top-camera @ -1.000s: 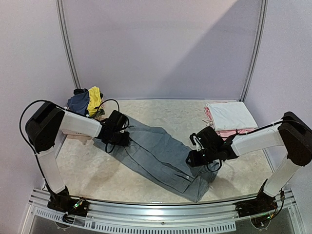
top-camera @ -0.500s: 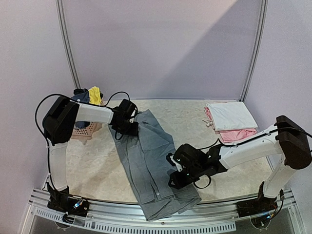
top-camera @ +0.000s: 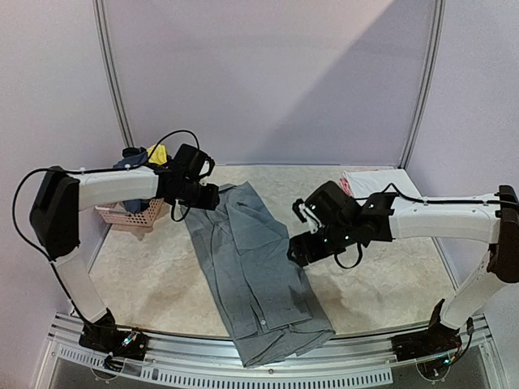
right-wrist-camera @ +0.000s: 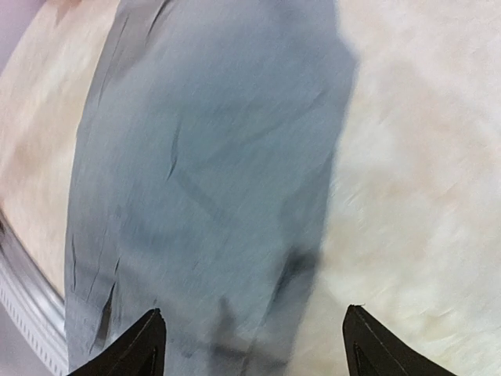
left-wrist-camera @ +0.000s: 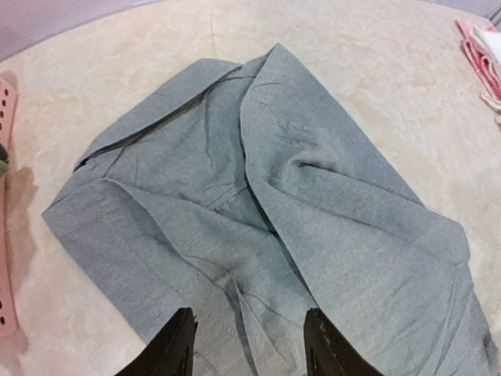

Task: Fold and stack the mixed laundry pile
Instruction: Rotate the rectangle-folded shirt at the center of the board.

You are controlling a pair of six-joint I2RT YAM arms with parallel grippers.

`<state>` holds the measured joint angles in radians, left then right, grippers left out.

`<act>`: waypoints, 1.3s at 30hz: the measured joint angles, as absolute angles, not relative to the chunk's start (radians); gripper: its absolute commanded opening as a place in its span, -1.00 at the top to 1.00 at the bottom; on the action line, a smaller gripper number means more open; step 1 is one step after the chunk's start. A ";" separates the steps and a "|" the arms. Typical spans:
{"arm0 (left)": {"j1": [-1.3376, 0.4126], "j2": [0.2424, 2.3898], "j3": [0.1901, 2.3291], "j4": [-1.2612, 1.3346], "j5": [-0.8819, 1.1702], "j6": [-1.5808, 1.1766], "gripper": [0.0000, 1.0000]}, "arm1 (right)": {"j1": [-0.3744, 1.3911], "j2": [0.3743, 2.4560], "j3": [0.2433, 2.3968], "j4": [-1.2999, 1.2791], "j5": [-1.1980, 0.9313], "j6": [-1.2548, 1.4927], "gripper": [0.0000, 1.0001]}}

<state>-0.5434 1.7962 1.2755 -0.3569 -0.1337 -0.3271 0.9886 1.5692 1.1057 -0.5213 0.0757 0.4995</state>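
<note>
- Top view: the grey trousers (top-camera: 255,275) lie stretched long on the surface (top-camera: 389,275), running from the far side to the near edge. My left gripper (top-camera: 209,197) hovers at their far end and my right gripper (top-camera: 298,250) at their right edge.
- Right of the trousers, a white piece (top-camera: 366,181) tops a pink piece (top-camera: 344,189), both folded; I count those done. Left of the trousers, the yellow garment (top-camera: 156,151) and navy top (top-camera: 134,162) sit in the pink basket (top-camera: 130,215), not yet folded.
- Left wrist: my fingers (left-wrist-camera: 176,348) stand apart with nothing between them. The trousers lie wrinkled below, legs overlapping.
- Right wrist: the picture is blurred. The fingers (right-wrist-camera: 149,345) are spread wide and empty over the trousers' right edge.
- By my reckoning, the trousers need cross-folds and stacking.
</note>
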 measured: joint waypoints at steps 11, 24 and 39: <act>-0.573 1.505 0.879 -0.346 -0.164 -0.405 -0.18 | 0.705 1.760 1.278 -0.455 -0.099 0.397 -0.46; -0.613 1.391 0.558 -0.126 -0.088 -0.569 0.00 | 0.575 2.232 1.671 -0.413 -0.422 0.367 -0.32; -0.614 1.520 0.539 0.088 -0.064 -0.614 0.16 | 0.575 2.389 1.775 -0.353 -0.627 0.408 0.27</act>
